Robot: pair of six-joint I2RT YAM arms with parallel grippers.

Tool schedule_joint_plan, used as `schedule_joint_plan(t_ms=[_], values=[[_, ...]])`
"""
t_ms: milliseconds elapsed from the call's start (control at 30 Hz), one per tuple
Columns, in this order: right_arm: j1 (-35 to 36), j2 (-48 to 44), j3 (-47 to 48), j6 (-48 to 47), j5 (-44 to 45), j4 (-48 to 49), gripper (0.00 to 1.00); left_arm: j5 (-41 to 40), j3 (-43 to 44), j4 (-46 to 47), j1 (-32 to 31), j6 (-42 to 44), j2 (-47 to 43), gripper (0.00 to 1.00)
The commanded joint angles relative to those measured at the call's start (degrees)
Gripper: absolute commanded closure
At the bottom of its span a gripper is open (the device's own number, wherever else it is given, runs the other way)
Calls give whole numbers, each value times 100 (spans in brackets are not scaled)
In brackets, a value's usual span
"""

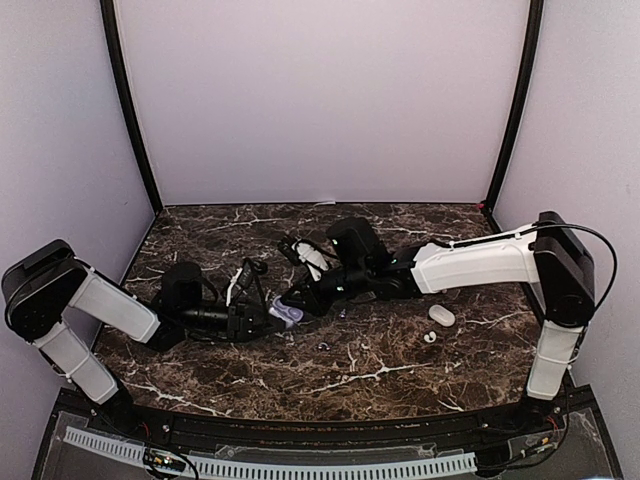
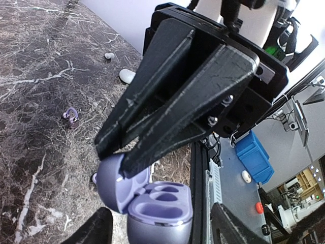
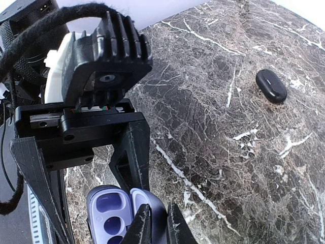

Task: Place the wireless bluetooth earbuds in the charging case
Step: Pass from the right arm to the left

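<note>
Earbuds lie loose on the dark marble table (image 1: 400, 375), none of them in a case. A lavender earbud (image 2: 70, 116) rests on the stone near the lavender charging case (image 2: 162, 213), on its near side and apart from it. A white earbud (image 2: 108, 56) sits well off to the right, just beside a white oval case (image 1: 441, 315).

The lavender charging case is held open in the air above the middle of the table. Its lid (image 2: 116, 190) is swung back and its two hollow wells face up with nothing in them. In the left wrist view a small purple shape (image 2: 94, 178) peeks out beside the lid. It may be a second bud, but too little of it shows to tell.

The right gripper (image 3: 160, 229) reaches in from the right, and its two black fingers are pinched narrow on the raised lid. The left gripper (image 1: 265, 318) comes from the opposite side and faces the right one. Its fingers are spread wide, one on each side of the case body. The left wrist view shows a gap between the case and each of these fingers, so they grasp nothing.

Farther out, the right wrist view shows a closed black oval case (image 3: 271, 85) lying flat on the marble, well apart from both grippers.
</note>
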Motion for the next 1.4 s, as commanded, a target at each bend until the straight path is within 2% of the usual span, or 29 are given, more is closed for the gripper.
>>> schedule_joint_plan(t_ms=[0,133,200,233,333,500,633,867,1100,1300,1333,1367], values=[[56,-148,26,-101,37,234,89,110,-60,275,-7,-73,-27,37],[60,-121,63,-110,57,219,89,111,-67,256,-3,-70,-36,45],[60,-108,74,-118,72,208,89,132,-33,209,-7,-64,-23,46],[61,-98,83,-118,81,203,89,150,-35,202,-3,-62,-6,45],[60,-90,94,-123,94,192,89,145,-70,200,-5,-43,-20,32],[60,-102,68,-124,77,234,89,173,-144,159,-9,17,-47,32],[60,-74,81,-107,50,277,89,185,-176,153,-5,22,-41,39],[61,-38,103,-106,32,277,89,207,-133,89,-8,34,-24,57],[60,-55,68,-106,41,286,89,257,-126,86,-4,43,12,65],[60,-56,63,-107,26,296,89,245,-129,91,-7,31,-4,69],[60,-67,55,-106,24,297,89,239,-131,99,-3,14,6,67],[60,-84,38,-106,16,309,89,233,-138,122,-3,-5,13,58]])
